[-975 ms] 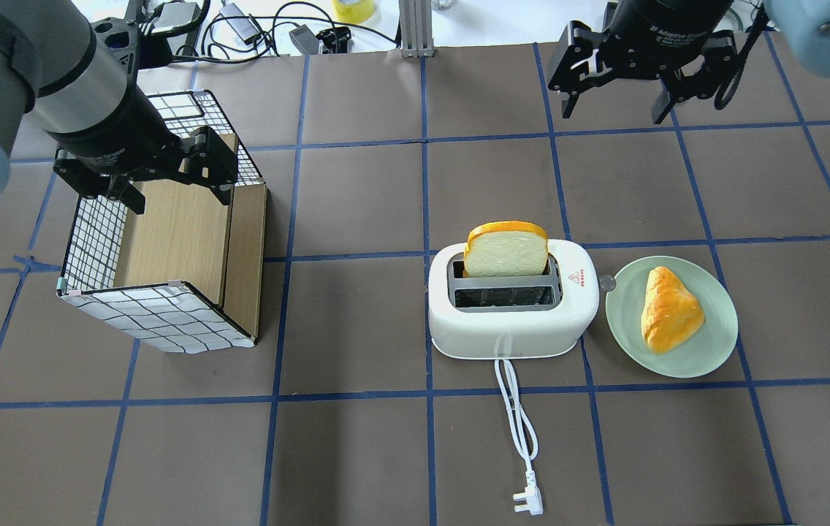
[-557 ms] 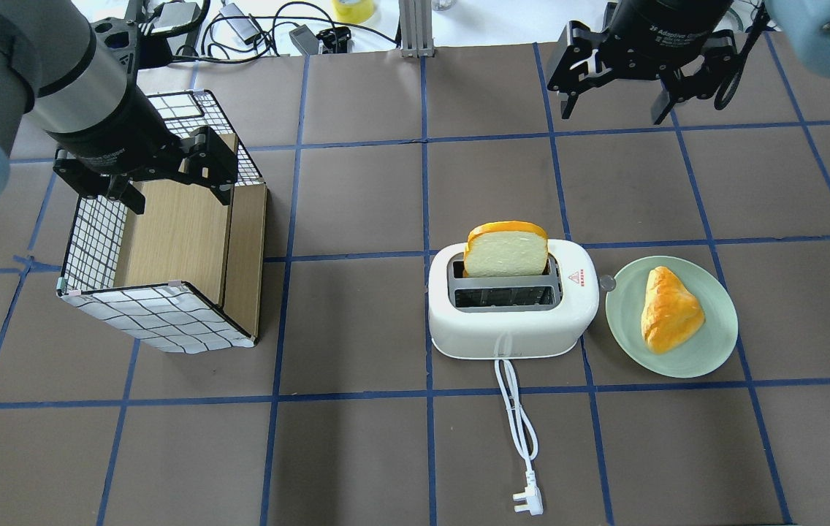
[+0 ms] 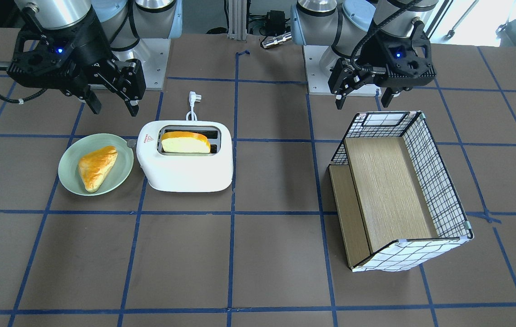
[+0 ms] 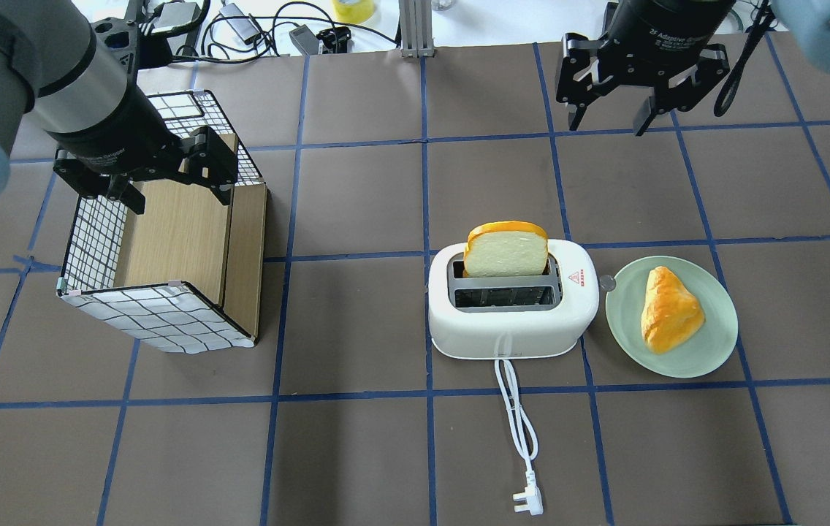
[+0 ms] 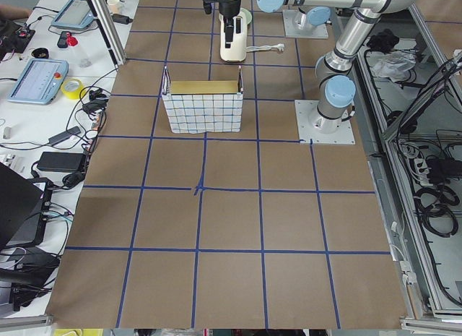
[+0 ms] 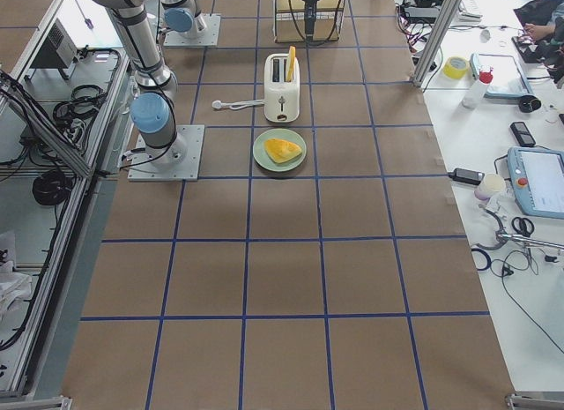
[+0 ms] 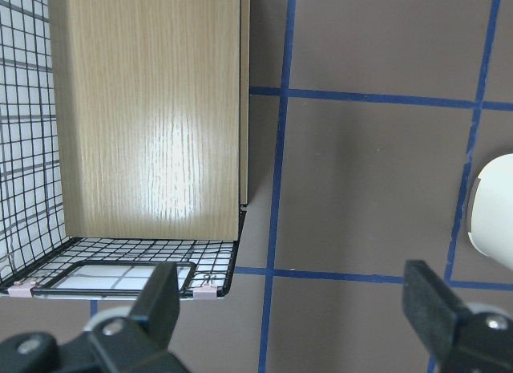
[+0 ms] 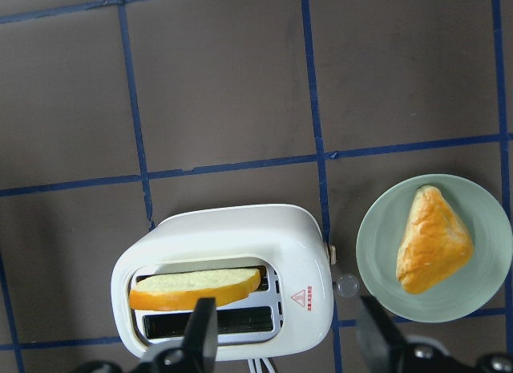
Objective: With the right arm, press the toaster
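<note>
Toaster (image 4: 510, 332), white and rounded, sits mid-table with a bread slice (image 4: 506, 252) upright in its far slot. Its grey lever (image 4: 607, 283) is just beside the plate (image 4: 714, 343), which holds a pastry (image 4: 669, 308). The right gripper (image 4: 605, 126) hangs beyond it with its claw released. The left gripper (image 4: 180, 199) is likewise released, over the crate (image 4: 166, 321).

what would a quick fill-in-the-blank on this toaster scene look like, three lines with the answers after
1. The toaster holds ____ slice of bread.
2. The pastry lies on a ____ plate beside the toaster.
3. The right gripper hangs apart from the toaster with its jaws ____.

Missing words: one; green; open
</note>
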